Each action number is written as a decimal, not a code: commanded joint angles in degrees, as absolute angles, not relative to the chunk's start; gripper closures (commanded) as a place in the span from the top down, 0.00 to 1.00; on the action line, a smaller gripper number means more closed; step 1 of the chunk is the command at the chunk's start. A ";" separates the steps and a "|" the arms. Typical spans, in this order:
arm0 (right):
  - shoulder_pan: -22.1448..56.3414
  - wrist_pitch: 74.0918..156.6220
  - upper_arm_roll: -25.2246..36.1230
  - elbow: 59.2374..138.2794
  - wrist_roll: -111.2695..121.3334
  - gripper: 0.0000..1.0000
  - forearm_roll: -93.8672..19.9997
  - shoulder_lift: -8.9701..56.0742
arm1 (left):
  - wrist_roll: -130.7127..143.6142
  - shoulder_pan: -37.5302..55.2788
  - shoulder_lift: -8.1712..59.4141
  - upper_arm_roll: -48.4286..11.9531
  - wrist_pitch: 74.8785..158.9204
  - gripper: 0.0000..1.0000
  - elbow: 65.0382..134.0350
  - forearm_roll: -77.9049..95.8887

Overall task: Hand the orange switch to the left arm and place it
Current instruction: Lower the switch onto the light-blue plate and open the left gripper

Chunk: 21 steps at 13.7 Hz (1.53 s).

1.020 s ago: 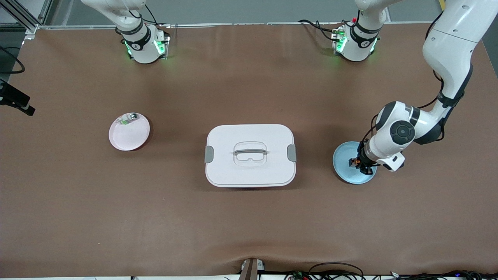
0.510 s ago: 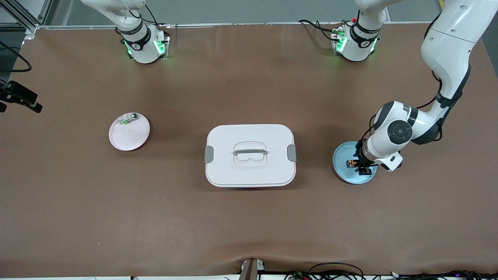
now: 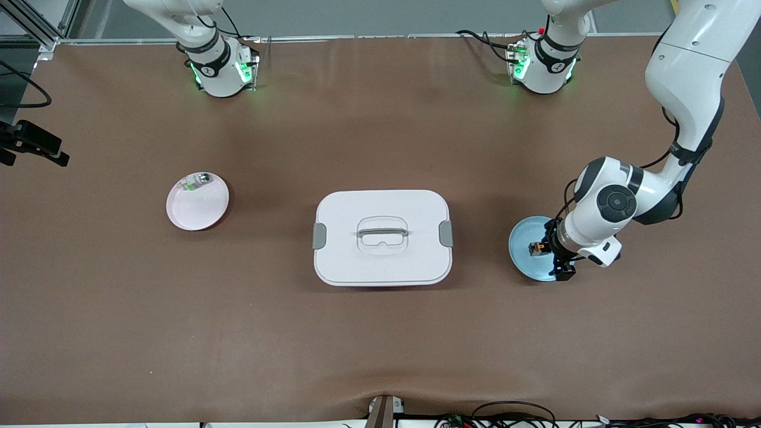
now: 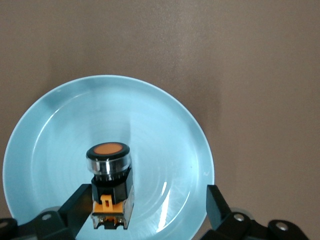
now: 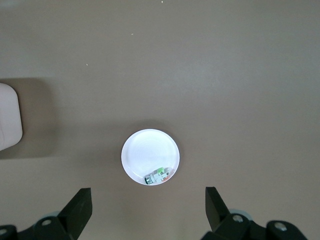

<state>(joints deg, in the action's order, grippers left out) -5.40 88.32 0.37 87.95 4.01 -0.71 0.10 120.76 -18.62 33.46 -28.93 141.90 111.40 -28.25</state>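
Observation:
The orange switch [image 4: 109, 186] [image 3: 538, 248], black-bodied with a round orange cap, rests on the blue plate [image 4: 150, 130] [image 3: 523, 236] at the left arm's end of the table. My left gripper [image 4: 147, 207] [image 3: 559, 254] hangs low over that plate, open. The switch sits between the fingers, close against one finger [image 4: 75, 205] and well apart from the other. My right gripper [image 5: 147, 202] is open and empty, high above the table near the pink plate [image 5: 145, 150] [image 3: 199, 208]. The white box [image 3: 381, 238] [image 5: 7, 117] stands between the two plates.
A small green-and-silver component [image 3: 196, 180] [image 5: 159, 175] lies on the pink plate's rim side. Both arm bases [image 3: 223, 68] stand along the table's edge farthest from the front camera. A black part with a cable [image 3: 35, 145] shows at the right arm's end.
My left gripper has opened and let go of the orange switch, which now rests on the blue plate. The black part at the right arm's end has shifted slightly.

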 commanded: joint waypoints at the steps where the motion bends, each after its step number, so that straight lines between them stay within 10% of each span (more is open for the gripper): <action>1: -5.19 87.89 0.18 87.10 3.69 1.00 -0.44 0.09 | 122.52 -18.28 33.57 -29.00 140.63 1.00 110.74 -29.71; 21: -5.10 87.63 0.18 86.31 3.60 1.00 -0.97 0.09 | 30.46 -19.78 9.24 -24.44 123.60 1.00 118.04 1.57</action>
